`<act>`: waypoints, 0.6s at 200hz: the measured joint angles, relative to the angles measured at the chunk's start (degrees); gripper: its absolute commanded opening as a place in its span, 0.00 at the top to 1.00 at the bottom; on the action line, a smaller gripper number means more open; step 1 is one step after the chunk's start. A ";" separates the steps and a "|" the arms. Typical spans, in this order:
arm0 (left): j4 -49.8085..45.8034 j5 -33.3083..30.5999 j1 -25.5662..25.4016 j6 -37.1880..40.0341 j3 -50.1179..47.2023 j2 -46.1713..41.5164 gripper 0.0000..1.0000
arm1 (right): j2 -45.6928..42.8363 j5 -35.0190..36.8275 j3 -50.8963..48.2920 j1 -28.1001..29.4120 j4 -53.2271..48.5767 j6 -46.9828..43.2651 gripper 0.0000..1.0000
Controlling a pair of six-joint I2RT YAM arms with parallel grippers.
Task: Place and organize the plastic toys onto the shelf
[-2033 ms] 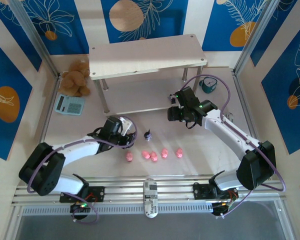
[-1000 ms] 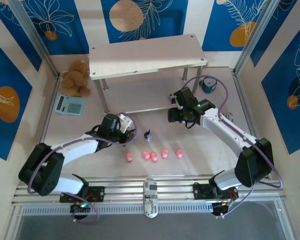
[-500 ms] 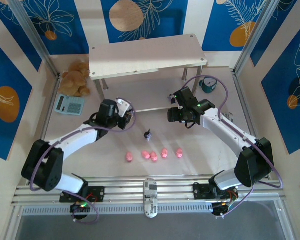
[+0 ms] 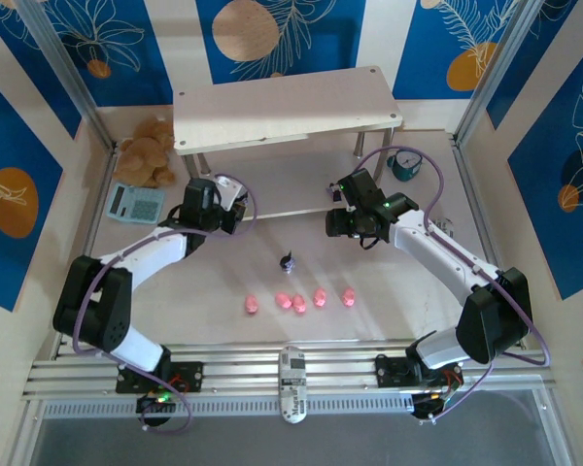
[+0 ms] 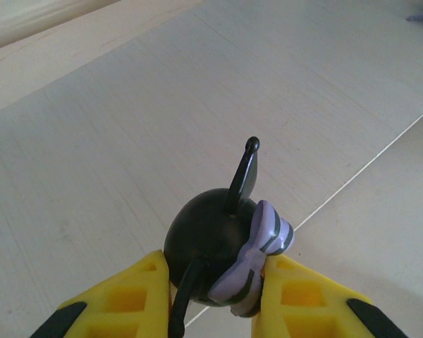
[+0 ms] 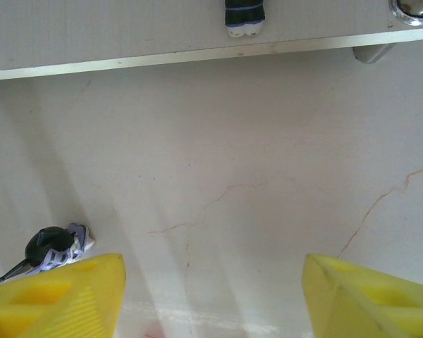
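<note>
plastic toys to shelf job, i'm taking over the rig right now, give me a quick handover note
Grippers: the left gripper is shut on a bow figurine, by the front edge of the lower board of the shelf. The right gripper is open and empty, well above the table.
Done: one shelved figurine stands at the lower board's front edge.
Left: set down the held one, then shelve the loose figurine and the five pink pigs in a row on the table.
</note>
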 measured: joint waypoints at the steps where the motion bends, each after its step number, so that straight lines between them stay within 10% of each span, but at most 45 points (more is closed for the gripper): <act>1: 0.07 0.07 0.00 0.00 0.02 0.04 1.00 | 0.00 0.00 0.00 0.00 0.00 0.00 0.32; 120: 5.53 5.62 1.88 1.05 1.44 6.54 1.00 | 1.01 -0.07 1.62 0.96 -1.33 1.27 0.32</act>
